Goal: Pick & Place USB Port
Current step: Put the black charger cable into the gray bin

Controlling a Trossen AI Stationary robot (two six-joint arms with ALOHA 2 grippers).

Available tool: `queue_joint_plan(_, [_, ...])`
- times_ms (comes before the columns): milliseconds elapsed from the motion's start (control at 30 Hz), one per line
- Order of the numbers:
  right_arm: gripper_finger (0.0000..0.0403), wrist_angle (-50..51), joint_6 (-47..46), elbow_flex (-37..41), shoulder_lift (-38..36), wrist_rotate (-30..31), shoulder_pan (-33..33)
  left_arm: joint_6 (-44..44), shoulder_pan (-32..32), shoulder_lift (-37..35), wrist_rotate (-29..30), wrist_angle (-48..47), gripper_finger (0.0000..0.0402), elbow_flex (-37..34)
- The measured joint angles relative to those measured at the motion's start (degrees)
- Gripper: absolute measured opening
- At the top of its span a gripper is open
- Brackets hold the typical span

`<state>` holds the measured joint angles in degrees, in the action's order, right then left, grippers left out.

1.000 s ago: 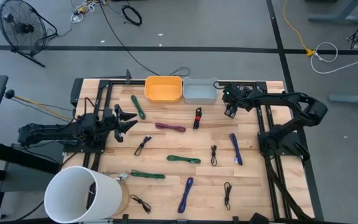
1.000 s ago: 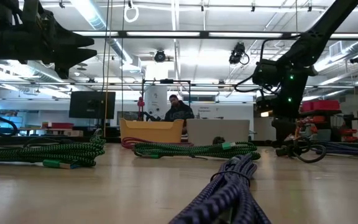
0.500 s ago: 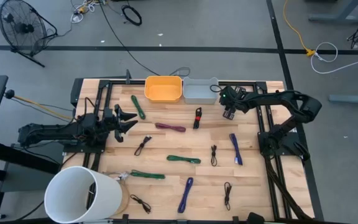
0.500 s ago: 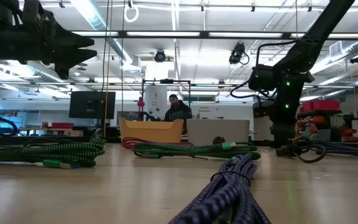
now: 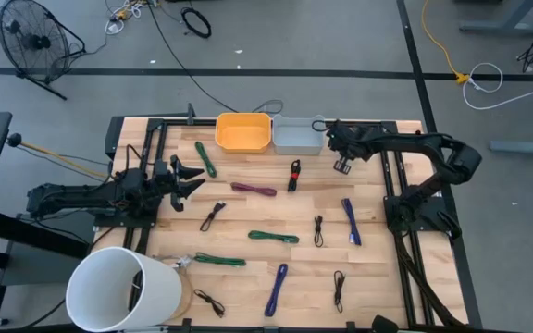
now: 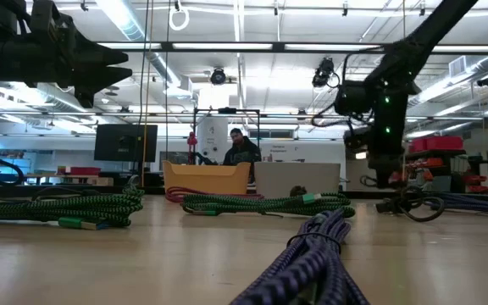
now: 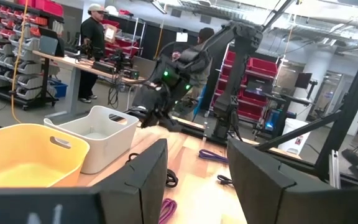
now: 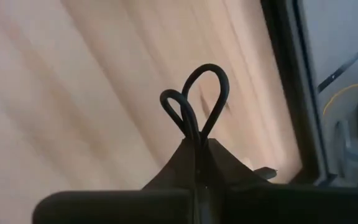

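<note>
My right gripper (image 5: pixel 342 159) is at the far right of the table, just right of the grey bin (image 5: pixel 297 136), and is shut on a thin black cable (image 8: pixel 205 93). Two small loops of the cable stick out past the fingertips in the right wrist view. The low view shows this gripper (image 6: pixel 379 174) above the tabletop. My left gripper (image 5: pixel 189 178) waits open at the table's left edge, with nothing between its fingers (image 7: pixel 148 180). My right gripper pinches the black cable's bunched strands (image 8: pixel 197 138) between its two shut fingers, just below the loops. The fingers slant steeply down at it. The loops stand free beyond the fingertips, off the wood; the fingers hide the rest of the cable.
An orange bin (image 5: pixel 243 132) stands left of the grey bin at the far edge. Several coiled cables lie on the table: green (image 5: pixel 273 237), purple (image 5: pixel 253 190), blue (image 5: pixel 351 222), black-and-red (image 5: pixel 294 174), black (image 5: pixel 318 229). A white bucket (image 5: pixel 123 289) stands at the near left corner.
My right gripper has shut on the black cable.
</note>
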<state>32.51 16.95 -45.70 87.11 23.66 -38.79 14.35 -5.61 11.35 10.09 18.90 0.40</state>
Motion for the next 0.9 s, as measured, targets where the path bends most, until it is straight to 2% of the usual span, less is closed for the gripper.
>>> queue_joint_plan(133, [0.0006, 7.1, -1.9, -5.8, -3.3, -0.7, 1.3, 0.0, 0.0, 0.0, 0.1, 0.0, 0.0174, 0.0])
queue_joint_plan(267, [0.0006, 12.4, -3.0, -10.7, -7.9, -4.9, 3.0, 0.0, 0.0, 0.0, 0.2, -0.1, 0.0174, 0.0])
queue_joint_plan(400, [0.0006, 13.6, -5.9, -13.8, -13.5, -8.7, 5.2, 0.0, 0.0, 0.0, 0.2, -0.2, 0.0174, 0.0])
queue_joint_plan(533, [0.0006, 9.3, -6.2, -14.0, -18.6, -16.6, 7.8, 0.0, 0.0, 0.0, 0.2, -0.1, 0.0174, 0.0])
queue_joint_plan(633, [0.0005, 6.5, -6.6, -14.0, -20.5, -17.7, 9.0, 0.0, 0.0, 0.0, 0.2, -0.1, 0.0174, 0.0])
queue_joint_plan(800, [0.0005, -3.3, -5.9, -13.9, -19.9, -19.8, 10.3, 0.0, 0.0, 0.0, 0.2, -0.1, 0.0174, 0.0])
queue_joint_plan(900, [0.0005, -11.6, -5.8, -13.0, -17.4, -23.8, 10.2, 0.0, 0.0, 0.0, 0.2, -0.1, 0.0174, 0.0])
